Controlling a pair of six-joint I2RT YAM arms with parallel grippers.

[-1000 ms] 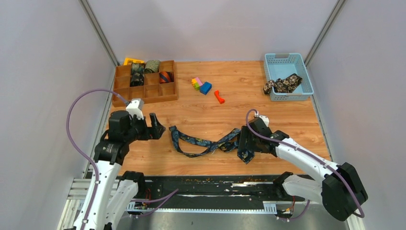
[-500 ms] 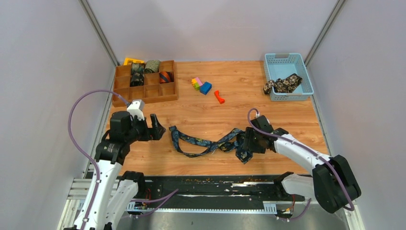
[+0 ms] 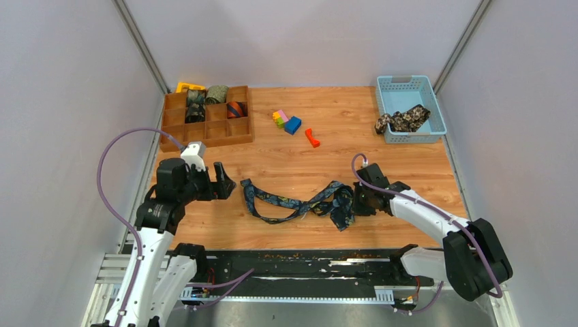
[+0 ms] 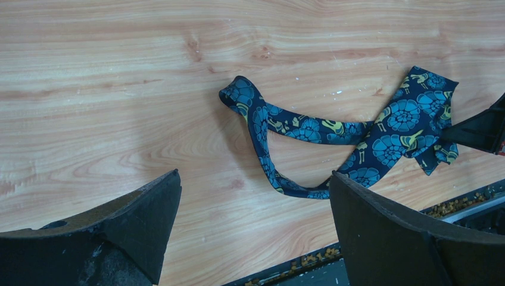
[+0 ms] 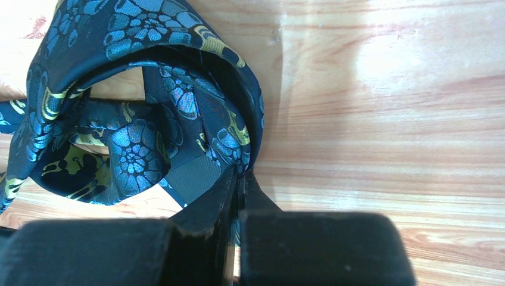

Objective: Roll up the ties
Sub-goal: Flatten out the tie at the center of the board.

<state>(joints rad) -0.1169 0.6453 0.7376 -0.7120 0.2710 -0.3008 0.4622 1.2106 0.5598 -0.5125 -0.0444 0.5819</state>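
Table (image 3: 341,139): navy paisley tie (image 3: 290,203) sprawls near-centre; R gripper (image 3: 355,201) just clamped onto its wide right end (fabric now bunched, folded over), so rolling can start; L gripper (image 3: 225,182) hangs jaws apart, left of narrow end.

A tie (image 4: 309,128) lies across the near middle of the table (image 3: 341,150), its left end just right of the left gripper (image 3: 221,184) and its bunched right end between the fingers of the right gripper (image 3: 354,202). Behind, at far left, a tray (image 3: 238,127) holds rolled ties (image 3: 217,94) in its rear compartments. Blocks (image 3: 286,120) lie at mid-table. At far right, a second tie (image 3: 402,120) drapes over the near left corner of a basket (image 3: 436,102).
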